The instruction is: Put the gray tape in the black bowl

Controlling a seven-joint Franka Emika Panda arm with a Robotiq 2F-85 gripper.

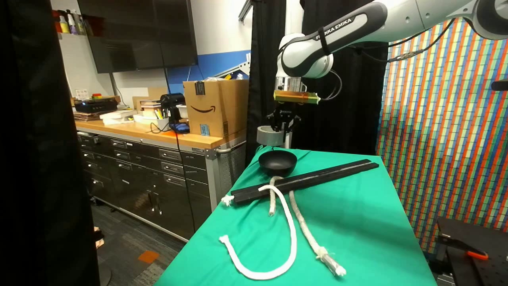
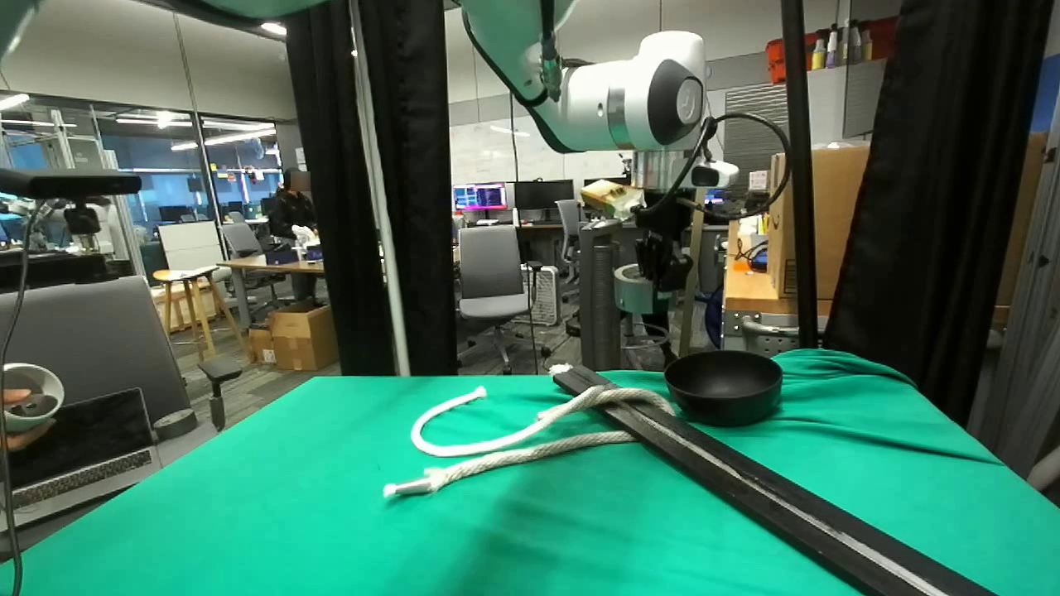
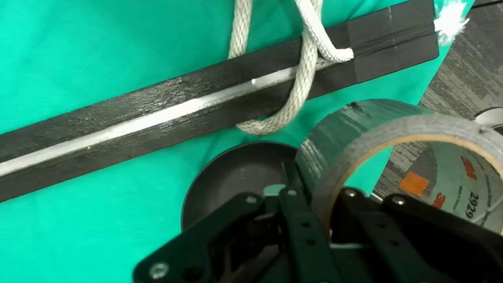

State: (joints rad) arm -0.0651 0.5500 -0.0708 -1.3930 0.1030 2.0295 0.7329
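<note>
- While the gripper [image 3: 319,196] held the gray tape [image 3: 334,145] aloft, the pick-up looked done.
- Jaws were clamped on the roll's wall, one outside the ring, its mate in the hollow.
- Black bowl [image 3: 235,173] sat below the jaws, off toward the outer one; no tape in it.
- Left to do, by my reading: shift the roll over the bowl, lower, release.
- Tape jutted from the jaws away from the bowl, hole roughly upward: thick, wide, dull gray, outer face scuffed, tan core edge, "3M" and "2929" printed inside.
</note>
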